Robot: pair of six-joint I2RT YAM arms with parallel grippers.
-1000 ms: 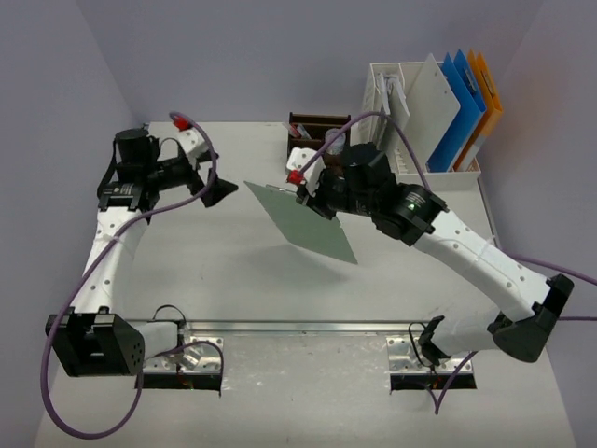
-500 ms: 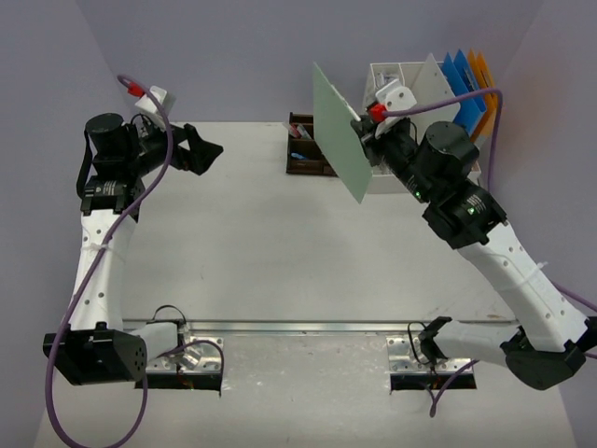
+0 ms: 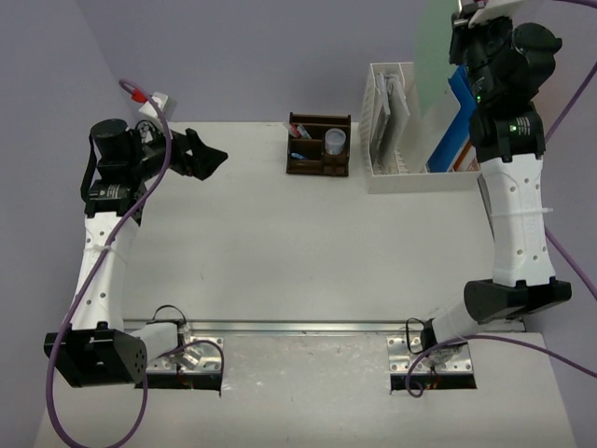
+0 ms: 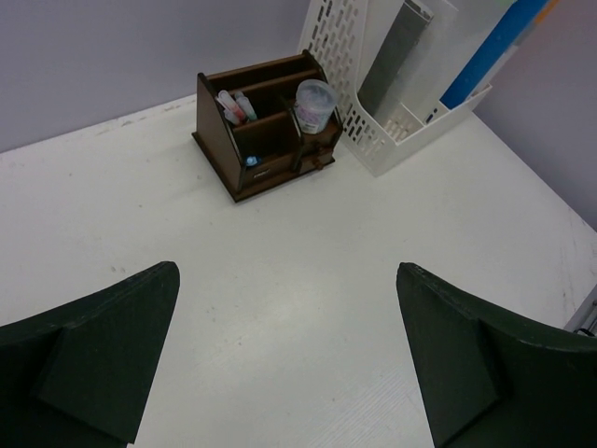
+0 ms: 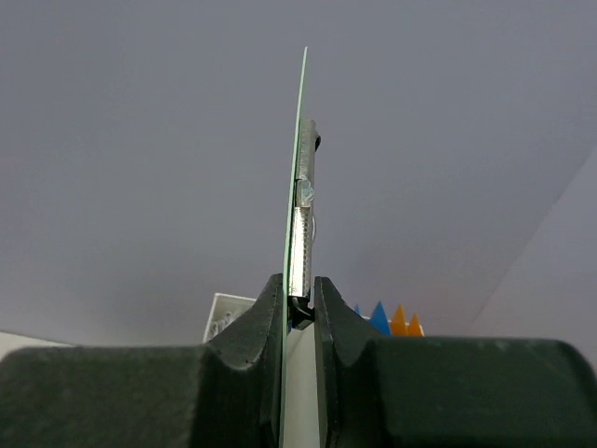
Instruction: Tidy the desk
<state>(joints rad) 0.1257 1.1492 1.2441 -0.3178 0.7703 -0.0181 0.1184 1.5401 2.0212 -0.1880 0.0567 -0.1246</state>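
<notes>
The desk (image 3: 280, 252) is the white tabletop below both arms. High at the back right, my right gripper (image 3: 464, 28) is shut on a pale green clipboard (image 3: 434, 51), which hangs in the air above the white file rack (image 3: 410, 179). In the right wrist view the clipboard (image 5: 300, 140) stands edge-on, its metal clip (image 5: 303, 224) between the fingers of my right gripper (image 5: 298, 285). My left gripper (image 3: 213, 161) hovers over the back left of the desk, open. The left wrist view shows my left gripper (image 4: 287, 271) with nothing between its fingers.
A dark brown pen organizer (image 3: 319, 149) with pens and a small cup stands at the back middle, beside the rack. Blue folders (image 3: 457, 121) and papers stand in the rack. A metal rail (image 3: 298, 327) runs along the near edge.
My right arm has swung the green clipboard up from low over the desk's middle to high above the file rack, turning it upright. The left arm has drawn back slightly to the left.
</notes>
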